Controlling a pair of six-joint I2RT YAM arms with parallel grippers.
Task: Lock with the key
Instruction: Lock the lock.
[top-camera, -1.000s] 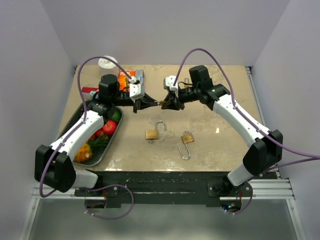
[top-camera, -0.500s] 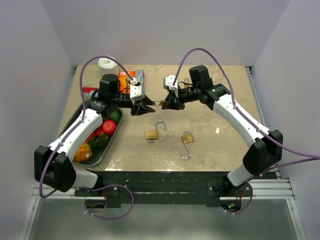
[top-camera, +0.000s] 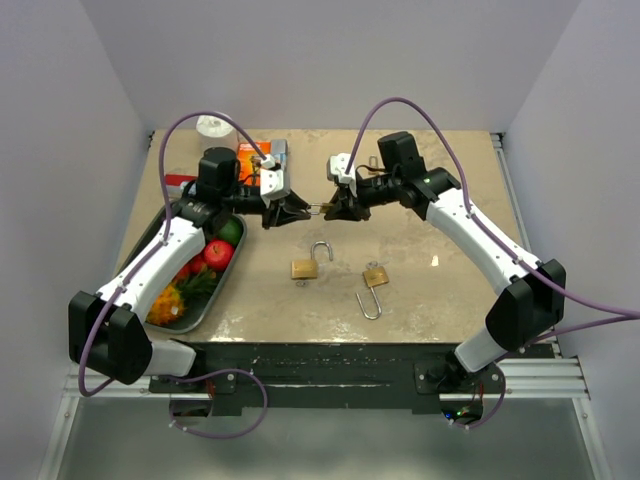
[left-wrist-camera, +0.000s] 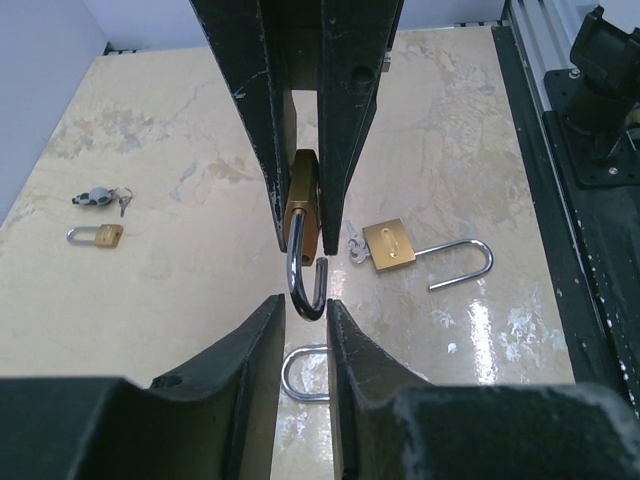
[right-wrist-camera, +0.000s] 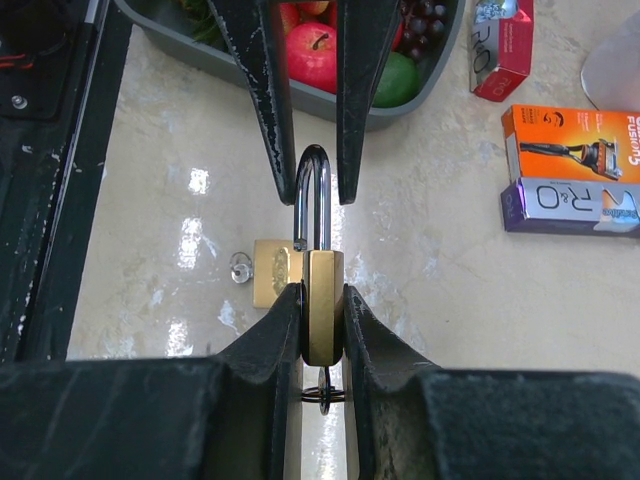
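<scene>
Brass, flat-sided and square-cornered, the padlock (right-wrist-camera: 322, 320) is clamped in my right hand (right-wrist-camera: 322, 295), up in the air to the right of the grey fruit tray (top-camera: 225, 280) and above the glossy marbled worktop (top-camera: 440, 290). Its smooth round-bar steel shackle (right-wrist-camera: 313, 190) stands out of the body, so nothing is locked yet. My left hand (left-wrist-camera: 306, 312) has its scuffed black fingers parted either side of the bend, apparently not pinching. A dark ring (right-wrist-camera: 322, 392) under the base is, I judge, the key's, so pressing the shackle home and turning remain.

The orange razor box (right-wrist-camera: 570, 145) reads "FUSION", and the purple-and-white box (right-wrist-camera: 570, 208) shows "R" and "O".
</scene>
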